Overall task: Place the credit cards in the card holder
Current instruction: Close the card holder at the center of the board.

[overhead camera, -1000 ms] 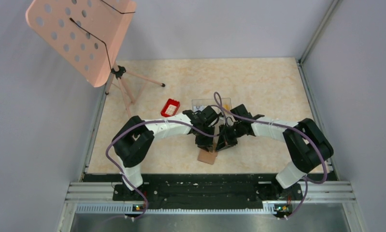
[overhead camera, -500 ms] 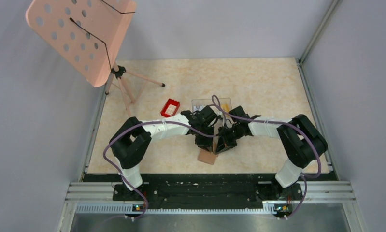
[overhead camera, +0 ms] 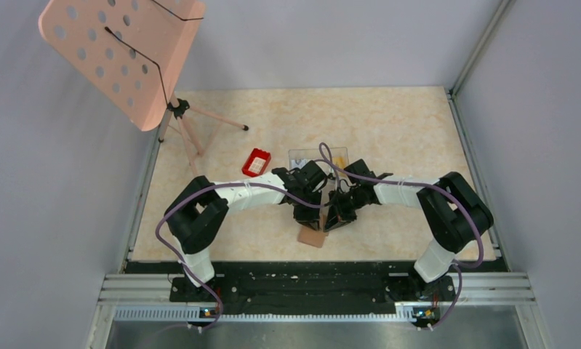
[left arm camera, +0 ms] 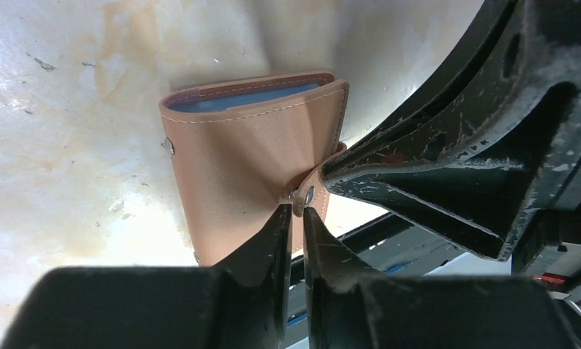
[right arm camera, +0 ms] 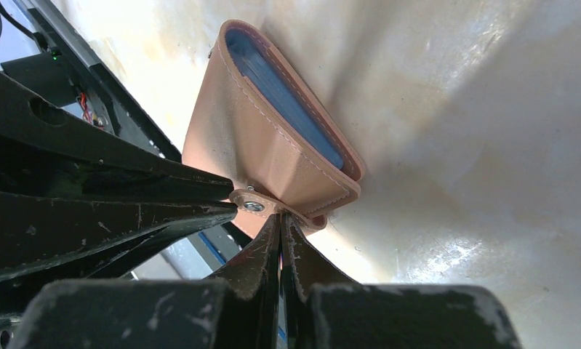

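Only wrist-side: blue layers (right arm camera: 280,91), perhaps lining, inside card holder (left arm camera: 243,167)

The flat tan-brown leather card holder (left arm camera: 236,160) is folded shut. Its open edge shows a blue lining (left arm camera: 251,98) inside. It sits near the front of the desk (overhead camera: 389,131), in the middle. Its little strap with a shiny metal stud (right arm camera: 254,207) sticks out, pinched by the right end effector (right arm camera: 280,218).
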